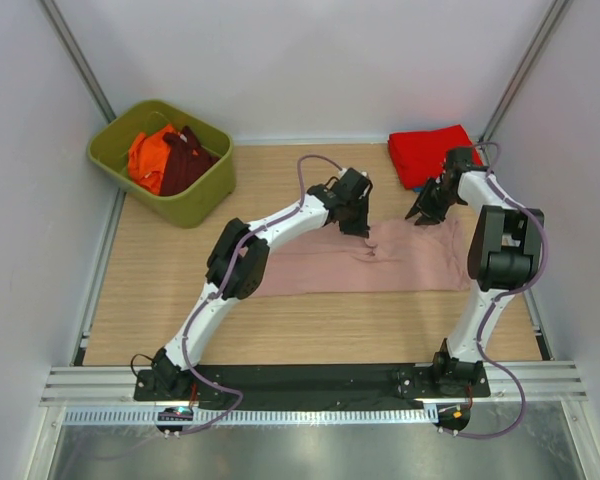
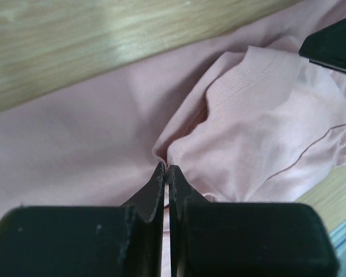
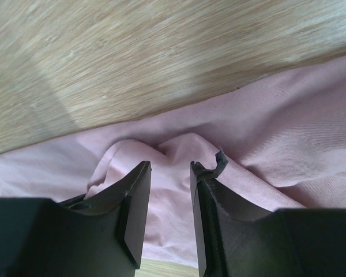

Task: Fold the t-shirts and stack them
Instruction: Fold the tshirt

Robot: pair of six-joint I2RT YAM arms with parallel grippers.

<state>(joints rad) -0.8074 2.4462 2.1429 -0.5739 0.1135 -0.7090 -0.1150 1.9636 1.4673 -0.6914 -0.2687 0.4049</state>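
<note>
Wooden tabletop (image 1: 160,300) enclosed by white walls (image 1: 310,60). Across the middle, spread mostly flat: dusty-pink t-shirt (image 1: 400,265). At its far edge, left gripper (image 2: 165,170), jaws pinched shut on a pucker of the pink cloth. Just beside it to the right, right gripper (image 3: 170,167), jaws parted, straddling a raised fold of the same shirt. Farther back on the right, 1 folded red t-shirt (image 1: 432,152). In the far left corner, green bin (image 1: 202,197) holding 2 crumpled pieces: orange t-shirt (image 1: 146,160) and maroon t-shirt (image 1: 185,165).
</note>
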